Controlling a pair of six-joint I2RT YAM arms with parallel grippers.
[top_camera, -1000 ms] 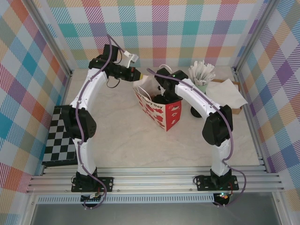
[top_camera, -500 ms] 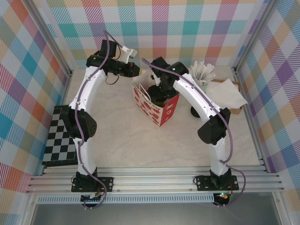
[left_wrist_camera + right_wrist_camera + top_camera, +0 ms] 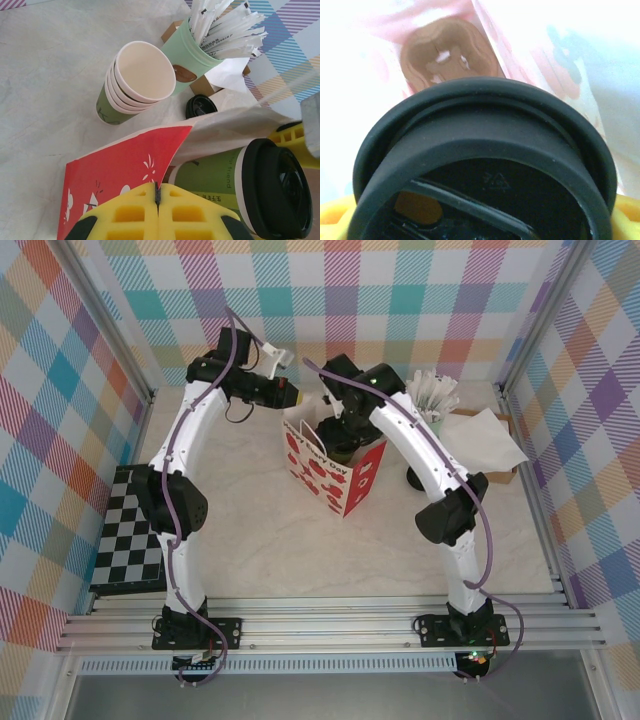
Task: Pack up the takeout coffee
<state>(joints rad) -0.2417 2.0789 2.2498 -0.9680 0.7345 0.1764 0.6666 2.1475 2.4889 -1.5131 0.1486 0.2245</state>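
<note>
While the left fingers (image 3: 150, 217), fully closed, pinch the red bag (image 3: 120, 170) at its rim, the takeout coffee (image 3: 270, 190) sits clasped between the wide-spread right fingers (image 3: 292, 140) at the bag's mouth. Lowering and release seem left to do.

Top camera sat high, above and behind both arm bases, faced down and forward; far range, whole table (image 3: 270, 540) in frame. Left wrist camera rode just behind the left gripper (image 3: 157, 191), looked obliquely down across the red bag (image 3: 115, 170) toward the cup stack (image 3: 135, 85) and sachet pot (image 3: 192, 55); close range. Right wrist camera sat almost against the black lid (image 3: 485, 150) of the takeout coffee (image 3: 215, 175), faced into the bag. Bag was common to all three views; lid to both wrist views.
</note>
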